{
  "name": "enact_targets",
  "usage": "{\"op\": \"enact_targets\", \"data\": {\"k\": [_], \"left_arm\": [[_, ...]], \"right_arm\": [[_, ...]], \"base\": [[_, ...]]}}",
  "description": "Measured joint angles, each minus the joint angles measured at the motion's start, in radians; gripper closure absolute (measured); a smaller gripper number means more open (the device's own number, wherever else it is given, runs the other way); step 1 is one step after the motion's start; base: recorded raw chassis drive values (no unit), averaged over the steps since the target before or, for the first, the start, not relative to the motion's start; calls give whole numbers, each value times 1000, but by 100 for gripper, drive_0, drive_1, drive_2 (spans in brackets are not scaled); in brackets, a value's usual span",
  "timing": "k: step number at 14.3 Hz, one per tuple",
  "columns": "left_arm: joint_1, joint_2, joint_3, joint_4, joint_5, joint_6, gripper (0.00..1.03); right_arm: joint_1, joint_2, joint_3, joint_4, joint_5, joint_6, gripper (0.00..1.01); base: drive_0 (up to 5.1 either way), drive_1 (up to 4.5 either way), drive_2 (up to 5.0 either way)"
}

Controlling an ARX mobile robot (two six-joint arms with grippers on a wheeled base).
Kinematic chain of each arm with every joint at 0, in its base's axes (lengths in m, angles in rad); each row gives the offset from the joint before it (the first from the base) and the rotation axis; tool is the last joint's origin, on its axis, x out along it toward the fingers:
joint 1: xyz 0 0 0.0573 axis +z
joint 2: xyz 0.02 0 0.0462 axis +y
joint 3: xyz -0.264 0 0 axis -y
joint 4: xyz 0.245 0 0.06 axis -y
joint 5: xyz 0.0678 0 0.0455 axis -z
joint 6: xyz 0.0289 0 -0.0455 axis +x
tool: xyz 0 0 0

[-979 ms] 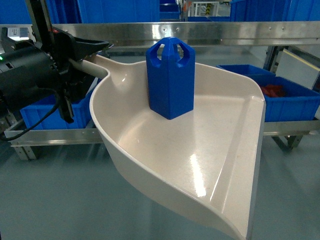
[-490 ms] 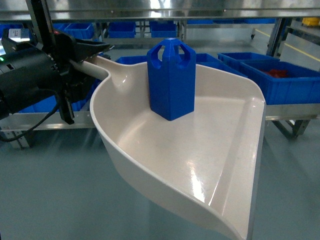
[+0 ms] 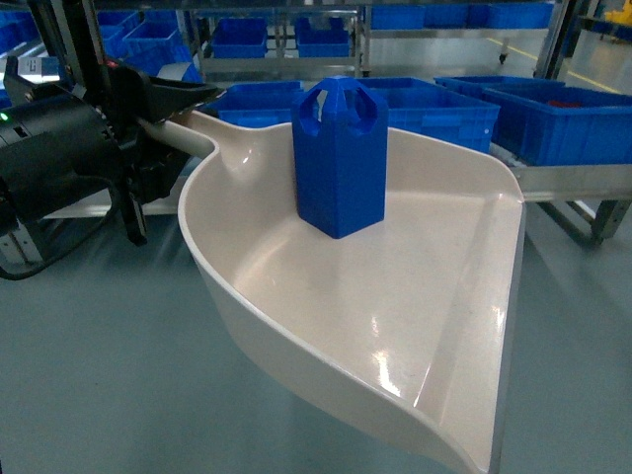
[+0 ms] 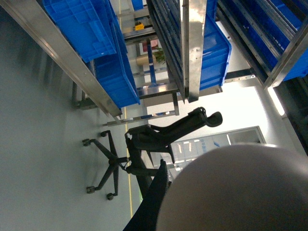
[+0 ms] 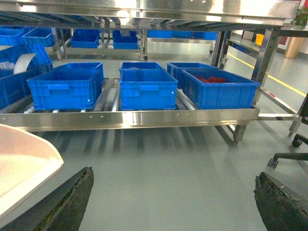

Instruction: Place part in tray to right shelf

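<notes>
The beige tray (image 3: 395,316) fills the middle of the head view, held up over the floor. The blue part (image 3: 339,158) stands upright on its inner floor, near the back wall. At the left, my left gripper (image 3: 170,111) is shut on the tray's handle (image 3: 188,138). The left wrist view shows the tray's rounded underside (image 4: 240,192) beside one dark finger (image 4: 153,204). My right gripper (image 5: 173,175) is open over bare floor, with a corner of the tray (image 5: 24,163) to its left. The right shelf (image 5: 144,118) stands ahead of it, its steel front rail low.
Several blue crates (image 5: 147,89) sit on the shelf's roller rows; one holds red pieces (image 5: 216,79). More blue crates (image 3: 553,123) lie behind the tray. An office chair (image 4: 144,144) stands on the grey floor, its base also at the right (image 5: 296,149).
In the head view the shelf rails and crates behind have slid upward and look nearer. The tray, the part and the left gripper keep their places.
</notes>
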Motion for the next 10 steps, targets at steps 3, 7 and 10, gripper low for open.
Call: {"op": "enact_targets", "data": {"k": [3,7,10], "left_arm": [[0,0,0,0,0,0,91],[0,0,-1,0,0,0,91],[0,0,-1,-1,0,0,91]], "right_arm": [[0,0,0,1,0,0,3],[0,0,0,0,0,2,3],[0,0,0,-2,0,2,3]], "base": [[0,0,0],[0,0,0],[0,0,0]]}}
